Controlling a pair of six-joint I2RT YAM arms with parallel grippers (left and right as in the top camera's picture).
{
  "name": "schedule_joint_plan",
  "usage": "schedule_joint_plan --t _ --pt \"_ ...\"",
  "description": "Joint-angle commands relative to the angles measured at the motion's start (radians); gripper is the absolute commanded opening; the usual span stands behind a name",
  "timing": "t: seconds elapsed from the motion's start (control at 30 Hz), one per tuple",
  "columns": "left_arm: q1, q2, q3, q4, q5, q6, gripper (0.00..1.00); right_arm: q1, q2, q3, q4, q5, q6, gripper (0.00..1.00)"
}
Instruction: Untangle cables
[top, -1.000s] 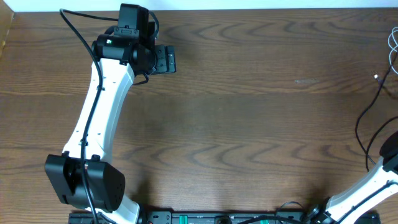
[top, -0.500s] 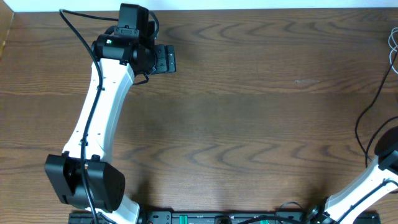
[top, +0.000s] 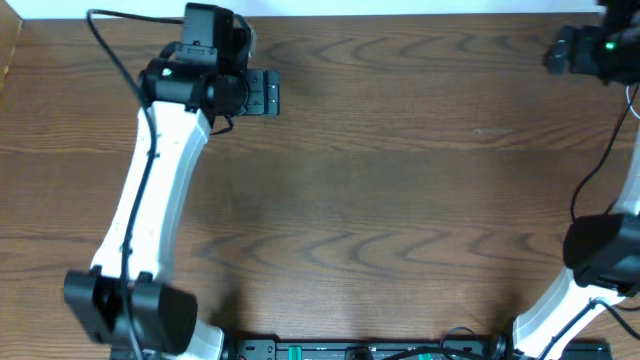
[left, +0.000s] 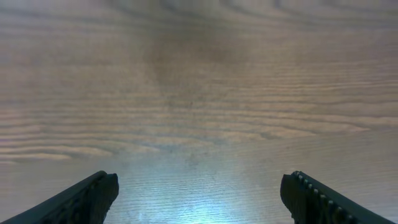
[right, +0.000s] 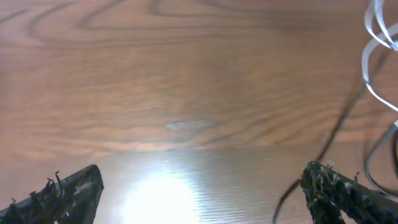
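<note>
Right arm (top: 598, 248) swung in leftward from beyond the right edge to the far right corner of the table (top: 400, 200).
Left gripper (left: 199, 186): fingers spread, empty.
Right gripper (right: 199, 183): fingers spread, empty.
White cable (right: 365, 70), black cable (right: 341, 124): at the table's right edge, ungrasped.

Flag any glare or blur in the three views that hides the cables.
Overhead: even light, sharp wood grain. Left wrist: soft focus, bright glare patch on the table low centre. Right wrist: similar glare low centre; white cable loops blurred at the right edge, black cable thin and faint.
</note>
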Motion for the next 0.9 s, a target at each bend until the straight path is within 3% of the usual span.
schedule_joint_plan --t 0.0,0.2,0.43,0.87 --pt "0.001 -0.085 0.04 -0.017 -0.002 0.08 0.9 0.067 -0.074 0.009 -0.015 -0.009 -0.043 0.99" --pt "0.001 -0.092 0.034 -0.09 0.168 0.254 0.89 0.105 -0.142 0.009 -0.048 -0.009 -0.05 0.99" --pt "0.001 -0.09 0.026 -0.09 0.089 0.253 0.9 0.103 -0.193 0.009 -0.139 -0.008 -0.05 0.99" --pt "0.001 -0.09 0.026 -0.09 0.088 0.253 0.9 0.103 -0.431 0.009 -0.214 0.014 -0.027 0.99"
